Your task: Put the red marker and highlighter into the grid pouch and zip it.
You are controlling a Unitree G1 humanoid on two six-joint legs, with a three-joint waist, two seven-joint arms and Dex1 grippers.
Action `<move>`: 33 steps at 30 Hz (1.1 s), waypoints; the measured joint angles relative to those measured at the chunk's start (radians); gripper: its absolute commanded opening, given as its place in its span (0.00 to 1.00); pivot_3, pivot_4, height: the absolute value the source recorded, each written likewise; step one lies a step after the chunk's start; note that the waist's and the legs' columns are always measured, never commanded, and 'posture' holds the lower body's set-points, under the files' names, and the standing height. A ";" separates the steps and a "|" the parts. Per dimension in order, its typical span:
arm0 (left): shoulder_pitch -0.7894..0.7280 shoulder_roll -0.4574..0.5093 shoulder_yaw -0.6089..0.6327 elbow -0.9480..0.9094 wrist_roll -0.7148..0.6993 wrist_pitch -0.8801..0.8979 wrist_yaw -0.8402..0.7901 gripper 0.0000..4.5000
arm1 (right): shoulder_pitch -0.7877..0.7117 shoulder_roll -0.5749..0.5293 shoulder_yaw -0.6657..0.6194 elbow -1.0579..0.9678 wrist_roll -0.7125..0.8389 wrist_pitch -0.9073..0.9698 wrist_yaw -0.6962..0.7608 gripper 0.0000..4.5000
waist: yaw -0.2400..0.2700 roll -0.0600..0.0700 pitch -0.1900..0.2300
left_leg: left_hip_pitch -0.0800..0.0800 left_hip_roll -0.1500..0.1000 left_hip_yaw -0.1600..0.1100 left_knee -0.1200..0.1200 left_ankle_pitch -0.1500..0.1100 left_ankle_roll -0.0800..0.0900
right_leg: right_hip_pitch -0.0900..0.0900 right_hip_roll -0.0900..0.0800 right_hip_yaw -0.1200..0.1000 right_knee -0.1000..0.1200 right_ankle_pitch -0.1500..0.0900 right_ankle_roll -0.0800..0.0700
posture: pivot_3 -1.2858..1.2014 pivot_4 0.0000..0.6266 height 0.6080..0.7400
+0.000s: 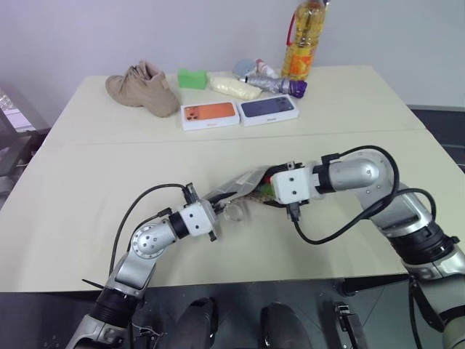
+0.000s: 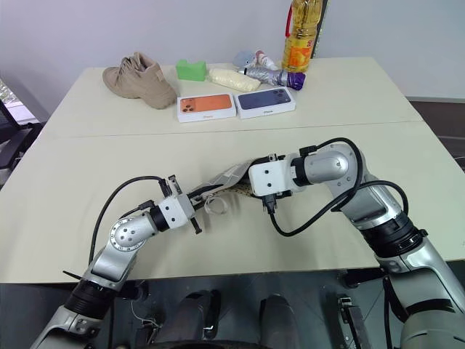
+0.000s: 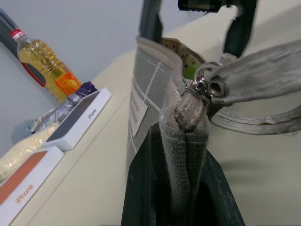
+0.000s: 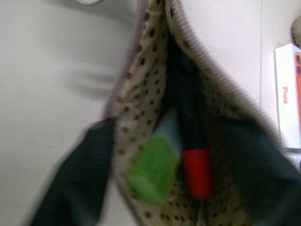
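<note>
The grid pouch (image 1: 236, 185) is held just off the table's near middle with its mouth open. My left gripper (image 3: 181, 188) is shut on the pouch's fabric end, just below the zipper ring pull (image 3: 202, 84) and a grey wrist strap (image 3: 263, 75). At the other end, my right gripper (image 1: 267, 185) is open, its fingers spread to either side of the mouth. Inside, on the dotted lining, the red marker (image 4: 195, 169) lies beside the highlighter (image 4: 153, 169), green cap showing.
Along the table's far side stand an orange phone box (image 1: 211, 114), a dark blue phone box (image 1: 269, 107), a tan shoe (image 1: 142, 87), a green block (image 1: 192, 77), a pale yellow bag (image 1: 234, 87) and an oil bottle (image 1: 301, 40).
</note>
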 measured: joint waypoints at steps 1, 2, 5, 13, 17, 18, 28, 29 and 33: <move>0.000 -0.004 0.002 0.000 0.000 0.004 0.007 0.00 | 0.006 0.000 -0.024 0.000 0.020 0.017 -0.004 0.95 | 0.002 0.000 0.000 | 0.000 0.000 0.000 0.000 0.000 0.000 | 0.000 0.000 0.000 0.000 0.000 0.000 | 0.52 0.24 0.99; 0.001 -0.008 0.005 0.000 -0.002 0.009 0.014 0.00 | 0.009 0.000 -0.045 0.000 0.037 0.035 -0.007 0.95 | 0.002 0.000 0.000 | 0.000 0.000 0.000 0.000 0.000 0.000 | 0.000 0.000 0.000 0.000 0.000 0.000 | 0.52 0.24 0.99; -0.001 -0.034 0.015 0.000 -0.010 0.033 0.043 0.00 | 0.024 -0.001 -0.156 -0.017 0.148 0.151 -0.012 0.95 | 0.004 0.000 0.000 | 0.000 0.000 0.000 0.000 0.000 0.000 | 0.000 0.000 0.000 0.000 0.000 0.000 | 0.52 0.24 0.99; -0.098 -0.143 0.072 0.051 -0.063 0.106 0.138 0.00 | 0.101 0.063 -0.332 -0.128 0.426 0.475 -0.085 0.95 | 0.005 0.000 0.000 | 0.000 0.000 0.000 0.000 0.000 0.000 | 0.001 0.000 0.000 0.000 0.000 0.000 | 0.52 0.24 0.99; -0.140 -0.192 0.075 0.108 -0.068 0.125 0.169 0.00 | 0.141 0.208 -0.324 -0.164 0.483 0.579 -0.220 0.95 | -0.001 0.000 0.000 | 0.000 0.000 0.000 0.000 0.000 0.000 | 0.000 0.000 -0.001 0.000 0.000 0.000 | 0.52 0.24 0.99; -0.147 -0.202 0.074 0.117 -0.068 0.126 0.174 0.00 | 0.143 0.238 -0.312 -0.164 0.487 0.591 -0.255 0.95 | -0.001 0.000 0.000 | 0.000 0.000 0.000 0.000 0.000 0.000 | 0.000 0.000 -0.001 0.001 0.000 0.000 | 0.52 0.24 0.99; -0.169 -0.241 0.066 0.149 -0.031 0.122 0.233 0.00 | 0.146 0.385 -0.240 -0.180 0.518 0.651 -0.420 0.54 | -0.001 0.000 0.000 | 0.000 -0.001 -0.001 0.001 0.000 0.000 | 0.000 0.000 -0.001 0.001 0.000 0.000 | 0.52 0.24 0.99; -0.169 -0.242 0.064 0.149 -0.028 0.121 0.233 0.00 | 0.146 0.388 -0.235 -0.180 0.520 0.653 -0.426 0.41 | -0.001 0.000 0.000 | 0.000 -0.001 -0.001 0.001 0.000 0.000 | 0.000 0.000 -0.001 0.001 0.000 0.000 | 0.52 0.24 0.99; -0.169 -0.242 0.055 0.149 -0.022 0.118 0.235 0.00 | 0.144 0.386 -0.236 -0.178 0.537 0.661 -0.436 0.01 | -0.001 0.000 0.000 | 0.000 -0.001 0.000 0.001 0.000 0.000 | 0.000 0.000 -0.001 0.001 0.000 0.000 | 0.52 0.24 0.99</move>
